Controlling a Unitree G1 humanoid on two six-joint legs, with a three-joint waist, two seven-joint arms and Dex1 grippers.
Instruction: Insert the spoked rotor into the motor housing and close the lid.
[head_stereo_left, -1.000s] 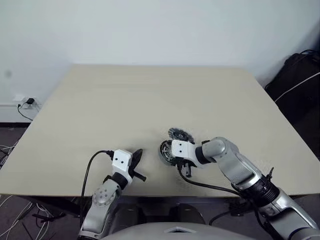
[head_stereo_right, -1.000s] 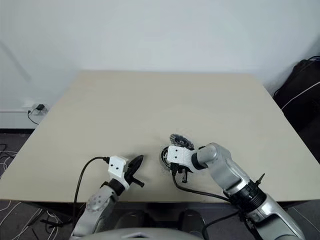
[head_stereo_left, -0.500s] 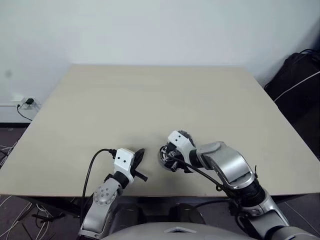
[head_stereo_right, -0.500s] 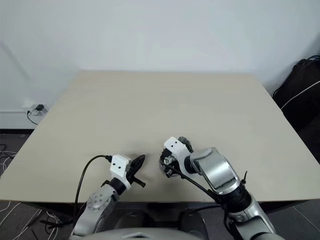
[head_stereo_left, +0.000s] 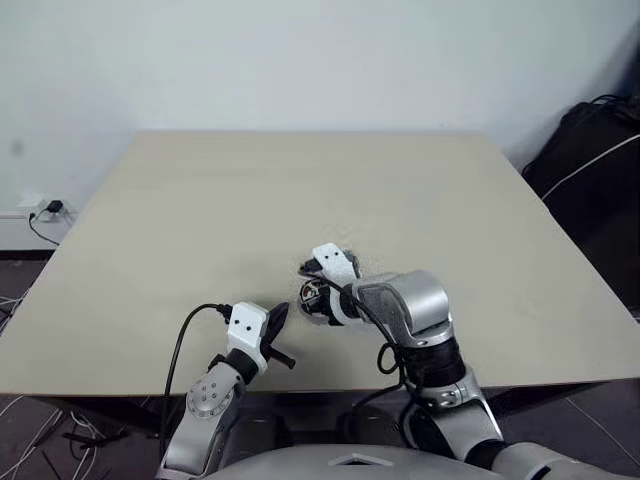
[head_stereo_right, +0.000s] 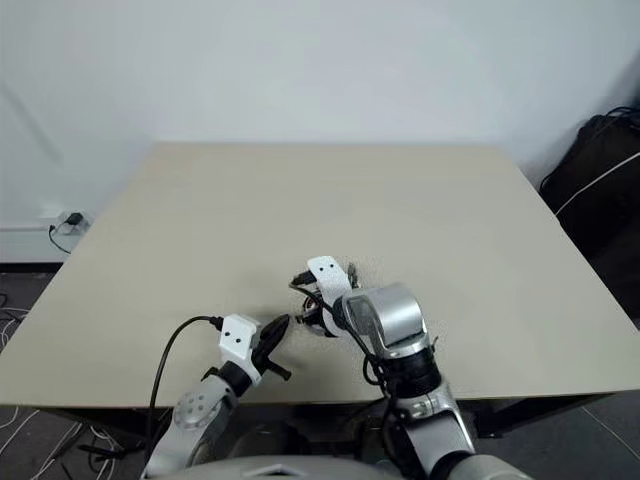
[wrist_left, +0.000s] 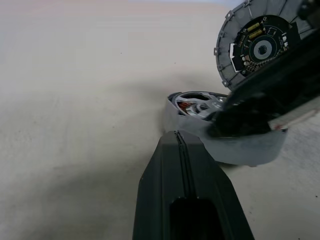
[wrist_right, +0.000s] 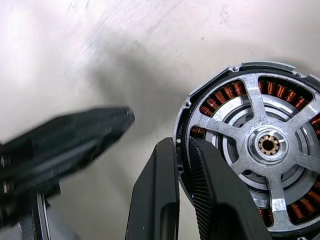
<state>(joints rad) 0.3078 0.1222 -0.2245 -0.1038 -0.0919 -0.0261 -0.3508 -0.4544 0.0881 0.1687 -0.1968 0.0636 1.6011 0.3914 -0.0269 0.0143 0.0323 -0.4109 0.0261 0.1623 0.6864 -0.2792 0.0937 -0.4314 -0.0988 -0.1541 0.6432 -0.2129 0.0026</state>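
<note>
Motor housing (wrist_right: 260, 150) beside lid (wrist_left: 255, 42)

Beige worktop (head_stereo_left: 300, 190), plain wood-look surface, against a white wall (head_stereo_left: 300, 60) across the upper frame. Black bag (head_stereo_left: 590, 170) with a white cable at right edge. Wall socket with plug (head_stereo_left: 45, 208) at left edge; loose cables on floor (head_stereo_left: 20, 300) lower left.
</note>
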